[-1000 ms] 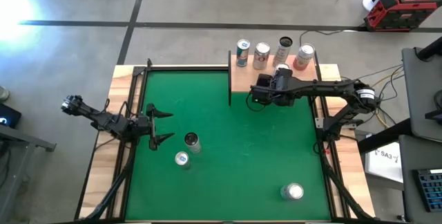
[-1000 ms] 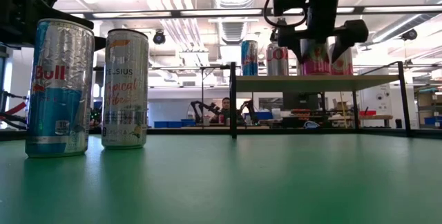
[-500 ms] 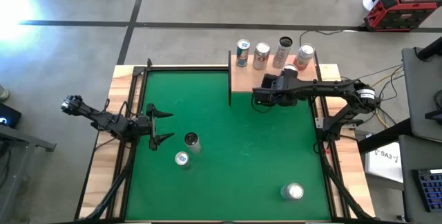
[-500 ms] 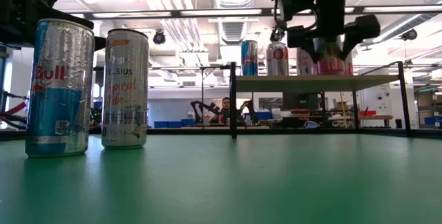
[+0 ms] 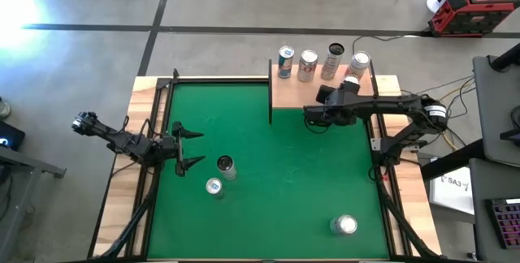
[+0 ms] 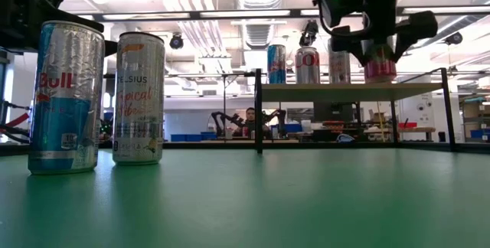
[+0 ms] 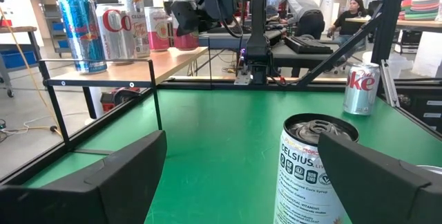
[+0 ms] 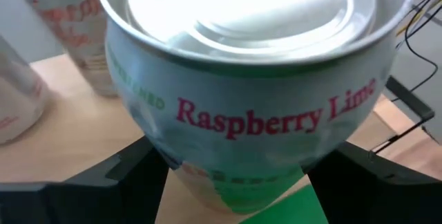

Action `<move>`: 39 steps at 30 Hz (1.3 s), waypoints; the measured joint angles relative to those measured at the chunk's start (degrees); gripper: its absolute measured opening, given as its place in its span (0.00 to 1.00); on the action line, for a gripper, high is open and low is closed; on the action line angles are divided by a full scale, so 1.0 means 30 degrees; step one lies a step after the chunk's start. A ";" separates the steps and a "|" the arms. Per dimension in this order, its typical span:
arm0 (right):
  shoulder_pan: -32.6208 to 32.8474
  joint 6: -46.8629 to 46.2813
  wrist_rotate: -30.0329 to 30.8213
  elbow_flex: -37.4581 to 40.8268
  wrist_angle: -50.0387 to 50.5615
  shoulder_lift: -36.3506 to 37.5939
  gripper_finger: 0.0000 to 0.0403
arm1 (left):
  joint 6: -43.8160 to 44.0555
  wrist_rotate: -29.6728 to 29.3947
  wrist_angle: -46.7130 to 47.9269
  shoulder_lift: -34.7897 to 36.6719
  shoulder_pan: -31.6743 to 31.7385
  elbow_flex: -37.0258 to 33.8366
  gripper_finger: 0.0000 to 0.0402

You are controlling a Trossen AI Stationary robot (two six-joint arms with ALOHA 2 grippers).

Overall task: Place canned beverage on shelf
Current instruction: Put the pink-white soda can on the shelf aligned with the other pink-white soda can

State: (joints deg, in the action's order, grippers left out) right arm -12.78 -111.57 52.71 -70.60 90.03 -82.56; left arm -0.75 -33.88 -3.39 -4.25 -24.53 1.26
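raspberry lime can rides toward the shelf

as the right gripper (image 6: 379, 45) hangs over the near edge of the shelf (image 5: 286, 92), its fingers (image 8: 117, 172) are closed partway round the body of a raspberry lime can (image 8: 242, 79), which it holds clear of the board. the can stands upright, long axis vertical, lid toward the wrist and base pointing down at the shelf. in the low view its pink lower half (image 6: 380, 66) shows between the jaws, base about level with the bases of the cans on the board.

four cans line the shelf's far edge: a blue red bull can (image 5: 285, 61), a coca-cola can (image 5: 308, 64), a dark-topped can (image 5: 333, 58) and a pink can (image 5: 358, 64).

the step in hand looks like the carry to the shelf. the next move likely calls for bringing the can over bare wood short of that row, lowering it until the base sits flat, then opening the jaws.

well away from the shelf, over the green felt, the left gripper (image 5: 184, 148) waits with fingers spread wide and empty, just beside a celsius can (image 5: 226, 165) and a second red bull can (image 5: 214, 187). a diet coke can (image 5: 344, 226) stands farther off still.
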 joint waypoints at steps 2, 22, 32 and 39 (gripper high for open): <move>-0.0007 -0.0049 0.0177 0.0312 -0.0016 0.0404 0.70 | 0.0000 -0.0003 -0.0003 -0.0001 0.0000 0.0000 0.90; -0.0878 0.2972 0.1144 0.3426 -0.2339 0.3585 0.70 | 0.0000 0.0003 0.0000 0.0000 0.0000 0.0000 0.90; -0.1600 0.3664 0.0940 0.3886 -0.3837 0.3779 0.70 | 0.0000 -0.0001 0.0004 0.0000 0.0000 0.0000 0.90; -0.1750 0.3435 0.1150 0.4245 -0.3836 0.3846 0.70 | 0.0000 -0.0004 0.0004 0.0000 0.0000 0.0000 0.90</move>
State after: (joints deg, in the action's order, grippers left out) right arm -18.02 -101.26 56.16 -57.87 78.52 -71.02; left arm -0.75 -33.89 -3.38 -4.25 -24.53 1.26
